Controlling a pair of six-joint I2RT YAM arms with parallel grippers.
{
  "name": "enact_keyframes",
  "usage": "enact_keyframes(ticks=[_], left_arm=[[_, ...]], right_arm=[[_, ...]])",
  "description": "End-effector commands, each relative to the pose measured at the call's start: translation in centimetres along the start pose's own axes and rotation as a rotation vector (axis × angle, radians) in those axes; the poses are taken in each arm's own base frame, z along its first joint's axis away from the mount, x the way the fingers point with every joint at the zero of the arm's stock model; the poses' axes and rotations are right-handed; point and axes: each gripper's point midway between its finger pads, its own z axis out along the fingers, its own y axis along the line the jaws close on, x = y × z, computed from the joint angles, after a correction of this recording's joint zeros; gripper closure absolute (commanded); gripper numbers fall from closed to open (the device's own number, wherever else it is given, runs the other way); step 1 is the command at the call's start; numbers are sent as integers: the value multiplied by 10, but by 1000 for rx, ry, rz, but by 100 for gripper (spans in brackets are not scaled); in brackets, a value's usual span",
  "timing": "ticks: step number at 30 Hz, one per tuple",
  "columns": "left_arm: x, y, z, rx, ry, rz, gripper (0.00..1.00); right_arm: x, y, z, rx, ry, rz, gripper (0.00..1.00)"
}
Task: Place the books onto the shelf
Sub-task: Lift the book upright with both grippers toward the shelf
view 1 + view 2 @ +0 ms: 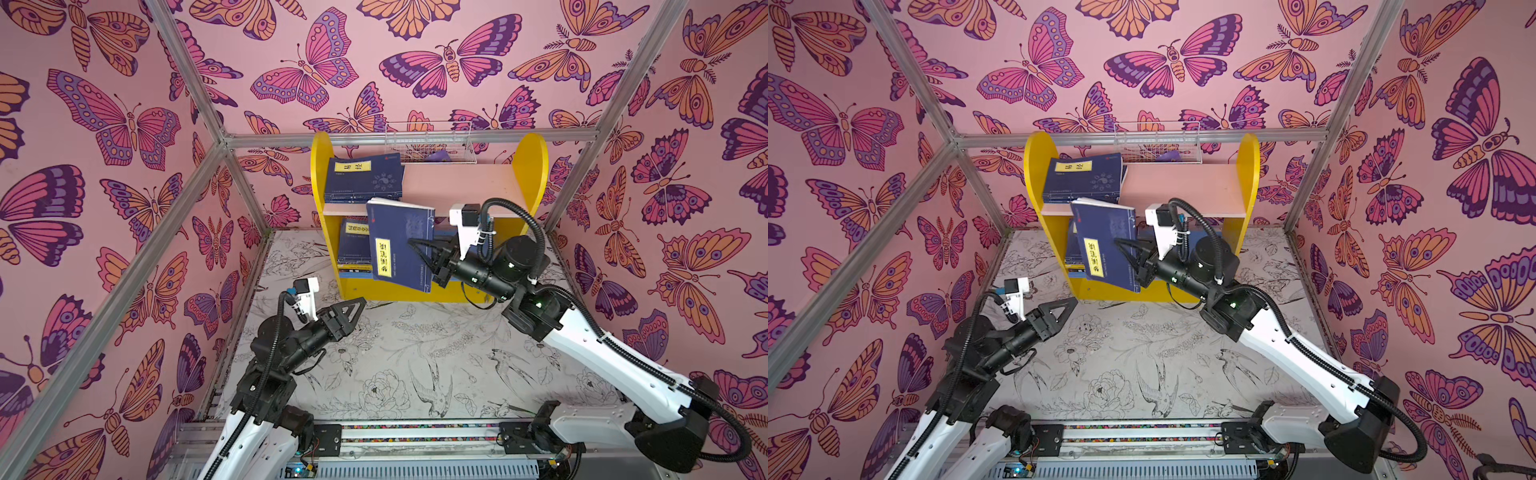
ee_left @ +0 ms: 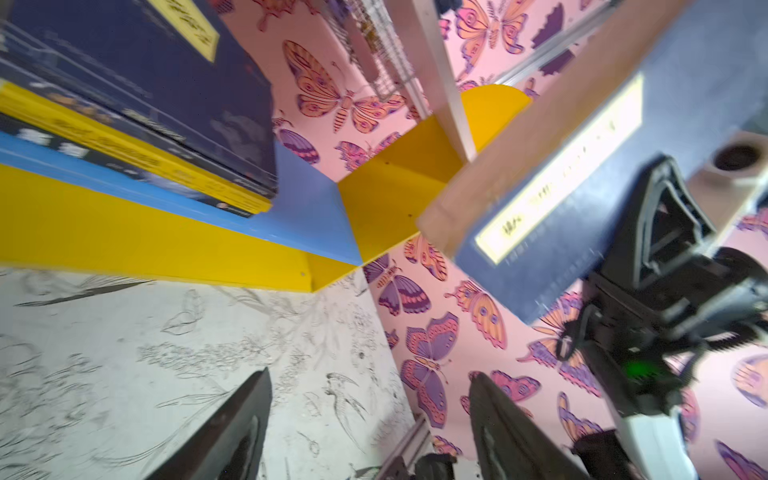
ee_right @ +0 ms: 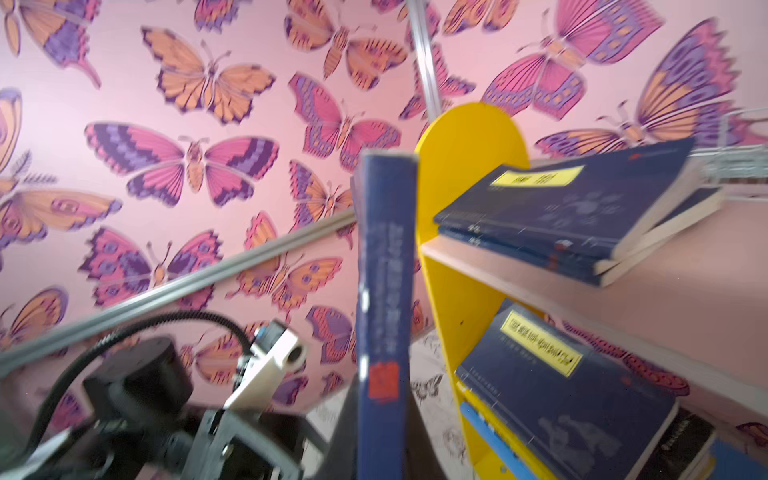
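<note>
The shelf (image 1: pixel 530 166) stands at the back, with yellow sides, a pink upper board (image 1: pixel 465 183) and a blue lower board (image 2: pixel 307 208). Navy books (image 1: pixel 365 176) lie stacked on the left of the upper board. More books (image 1: pixel 353 249) are stacked on the lower board. My right gripper (image 1: pixel 422 253) is shut on a navy book (image 1: pixel 399 245) with a yellow label, held upright and slightly tilted in front of the shelf; its spine (image 3: pixel 384 291) stands upright in the middle of the right wrist view. My left gripper (image 1: pixel 357 307) is open and empty, low and to the left of the shelf's front.
A white wire basket (image 1: pixel 430 143) sits behind the shelf's top. Butterfly-patterned walls and aluminium frame bars (image 1: pixel 407 135) close in the sides and back. The floral table surface (image 1: pixel 415 365) stretches in front of the shelf.
</note>
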Motion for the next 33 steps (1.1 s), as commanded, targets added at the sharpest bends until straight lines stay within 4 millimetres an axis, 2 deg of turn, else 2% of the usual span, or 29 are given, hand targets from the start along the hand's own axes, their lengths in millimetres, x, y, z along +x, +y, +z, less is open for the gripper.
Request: enact_keyframes(ticks=[1, 4, 7, 11, 14, 17, 22, 27, 29, 30, 31, 33], left_arm=[[-4, -53, 10, 242, 6, 74, 20], [0, -80, 23, 347, 18, 142, 16], [-1, -95, 35, 417, -5, 171, 10], [-20, -108, 40, 488, -119, 184, 7], [-34, -115, 39, 502, -189, 199, 11], [-45, -120, 37, 496, -236, 220, 21], [-60, -135, 32, 515, -302, 257, 44], [-75, -146, 28, 519, -344, 271, 88], [-82, -144, 23, 490, -365, 272, 99], [-85, -141, 21, 460, -362, 270, 100], [-87, -135, 20, 410, -338, 263, 100], [-88, -125, 15, 319, -274, 270, 100]], right_arm=[[-38, -10, 8, 25, -219, 121, 100], [-44, -4, 20, -42, -248, 198, 100], [-49, 4, 27, -116, -264, 269, 100], [-52, 13, 29, -194, -281, 350, 100], [-54, 17, 27, -228, -285, 402, 100], [-53, 20, 24, -256, -286, 443, 100], [-44, 22, 25, -304, -271, 524, 100], [-21, 20, 30, -326, -214, 567, 99], [-7, 15, 29, -292, -180, 554, 97], [-3, 14, 27, -274, -163, 524, 94], [3, 10, 24, -242, -130, 490, 85], [6, 2, 13, -173, -77, 395, 58]])
